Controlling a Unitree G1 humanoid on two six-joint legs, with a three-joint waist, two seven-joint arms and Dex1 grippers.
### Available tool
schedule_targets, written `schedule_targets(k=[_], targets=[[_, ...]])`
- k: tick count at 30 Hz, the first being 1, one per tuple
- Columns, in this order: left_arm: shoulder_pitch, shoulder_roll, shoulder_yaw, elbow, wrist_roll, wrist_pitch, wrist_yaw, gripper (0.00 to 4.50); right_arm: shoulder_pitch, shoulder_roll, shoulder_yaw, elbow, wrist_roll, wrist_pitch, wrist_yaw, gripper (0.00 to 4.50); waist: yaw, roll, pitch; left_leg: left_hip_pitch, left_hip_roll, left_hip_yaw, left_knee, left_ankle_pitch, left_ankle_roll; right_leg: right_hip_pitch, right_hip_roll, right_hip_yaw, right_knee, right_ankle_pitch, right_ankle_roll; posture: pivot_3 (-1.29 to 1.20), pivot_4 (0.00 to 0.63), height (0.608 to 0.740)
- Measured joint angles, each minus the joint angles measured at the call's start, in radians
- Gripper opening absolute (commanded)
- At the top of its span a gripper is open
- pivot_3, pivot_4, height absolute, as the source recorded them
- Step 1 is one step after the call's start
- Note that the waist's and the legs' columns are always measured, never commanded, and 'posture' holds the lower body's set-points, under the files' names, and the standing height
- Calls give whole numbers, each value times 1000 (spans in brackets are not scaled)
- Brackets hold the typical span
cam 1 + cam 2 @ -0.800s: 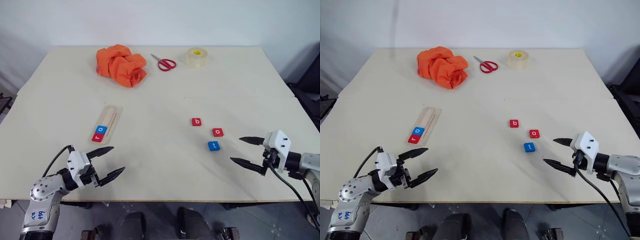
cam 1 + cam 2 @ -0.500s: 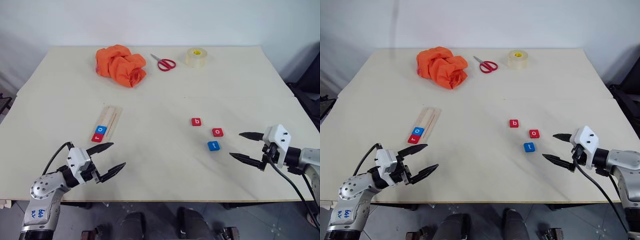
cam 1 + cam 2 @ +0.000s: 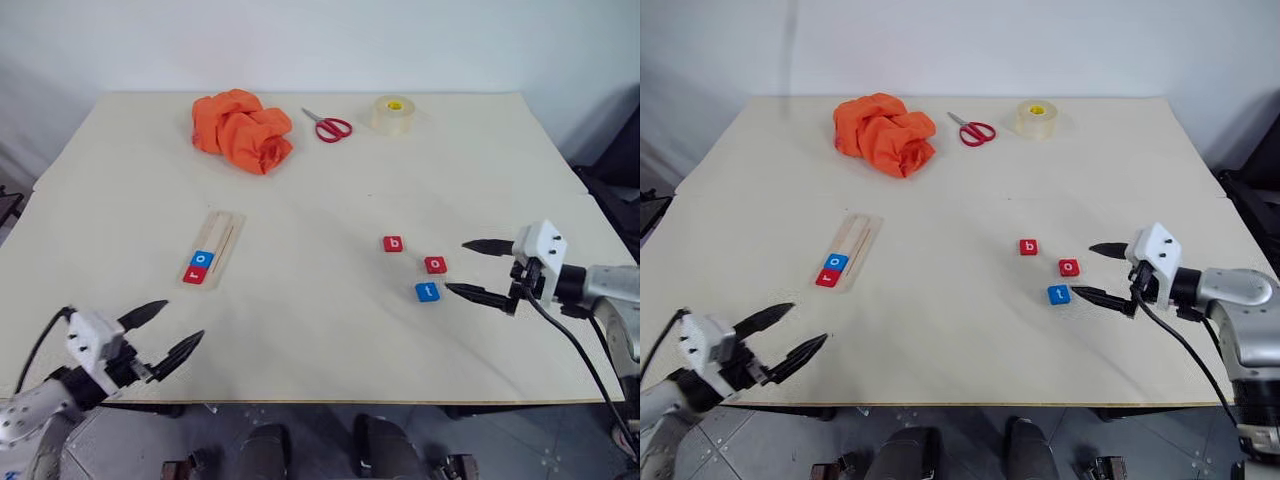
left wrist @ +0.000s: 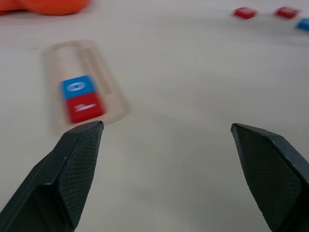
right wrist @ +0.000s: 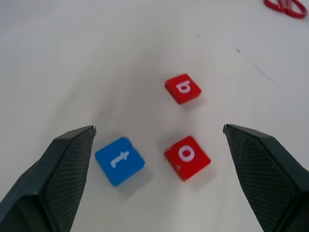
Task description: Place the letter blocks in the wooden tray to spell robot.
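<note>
Left eye view: pale wooden tray (image 3: 212,247) holds red r (image 3: 194,276) and blue o (image 3: 203,258); red b (image 3: 393,243), red o (image 3: 435,264), blue t (image 3: 427,291) remain loose. Both the left gripper (image 3: 161,332) and right gripper (image 3: 472,268) are spread, empty.

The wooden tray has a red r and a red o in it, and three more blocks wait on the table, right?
Not quite: the o in the wooden tray is blue, not red, as the left eye view shows. The r is red, and three more blocks, b, o and t, do wait on the table.
</note>
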Motion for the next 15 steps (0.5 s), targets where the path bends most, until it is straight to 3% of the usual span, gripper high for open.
schedule_targets(k=[8, 15], targets=[[-16, -17, 21, -31, 1, 72, 87, 4500, -96, 46, 52, 111, -21, -58, 46, 4428, 1, 0, 0, 0, 0, 0, 0, 0, 0, 0, 0, 0, 0, 0, 0, 0, 150, 740], [-235, 20, -58, 1, 41, 315, 279, 4500, -119, 67, 60, 145, -28, -89, 65, 4428, 1, 0, 0, 0, 0, 0, 1, 0, 0, 0, 0, 0, 2, 1, 1, 0, 150, 740]])
